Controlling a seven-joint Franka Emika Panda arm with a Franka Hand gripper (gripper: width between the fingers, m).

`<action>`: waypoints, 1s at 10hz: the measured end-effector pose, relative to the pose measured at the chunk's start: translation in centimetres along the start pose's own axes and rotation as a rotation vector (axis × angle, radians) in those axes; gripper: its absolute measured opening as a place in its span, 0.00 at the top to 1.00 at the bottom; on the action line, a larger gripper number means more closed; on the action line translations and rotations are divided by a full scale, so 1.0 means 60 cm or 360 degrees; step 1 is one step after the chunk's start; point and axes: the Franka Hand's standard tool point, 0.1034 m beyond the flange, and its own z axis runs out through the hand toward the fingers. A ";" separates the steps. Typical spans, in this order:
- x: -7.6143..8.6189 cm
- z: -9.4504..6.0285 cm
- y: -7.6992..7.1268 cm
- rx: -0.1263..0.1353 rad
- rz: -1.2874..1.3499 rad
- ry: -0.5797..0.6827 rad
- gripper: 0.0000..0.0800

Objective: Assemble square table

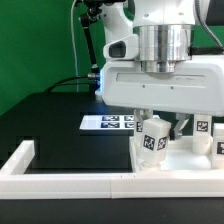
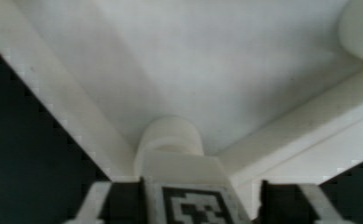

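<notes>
- One black tabletop [image 1: 45, 125] fills the exterior view's left and middle, matte and bare apart from the parts on it, with a green backdrop [image 1: 35, 45] behind.
- Along the near edge runs a low white border wall [image 1: 60, 180], blocky and smooth, turning a corner at the exterior view's left.
- Flat on the table near the middle lies the marker board [image 1: 108, 123], a thin white strip printed with black tags.
- Lying flat on the table at the exterior view's right is the square table slab [image 1: 160, 88], white plastic with a smooth face; its far side runs out of frame.
- By the slab stand short white leg blocks [image 1: 153, 138], each carrying a black-and-white tag; how many there are is hard to tell, since the arm covers some.
- The gripper [image 1: 158, 118] reaches down above the slab; its fingers are partly visible there.
- From the wrist view, a rounded white leg [image 2: 171, 155] with a tag [image 2: 196, 205] on its end sits between the two dark fingers [image 2: 116, 200], which stand partly apart close at either side; whether they press on it cannot be told.
- Behind that leg, the wrist view shows only blurred white ridges and panels.
</notes>
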 end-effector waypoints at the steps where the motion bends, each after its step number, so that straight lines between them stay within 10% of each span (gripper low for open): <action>1: 0.000 0.001 -0.001 0.0000 0.0109 0.0000 0.63; 6: 0.009 0.004 -0.009 0.0106 0.1193 -0.0094 0.63; 10: -0.001 0.003 -0.006 0.0090 0.0714 -0.0046 0.63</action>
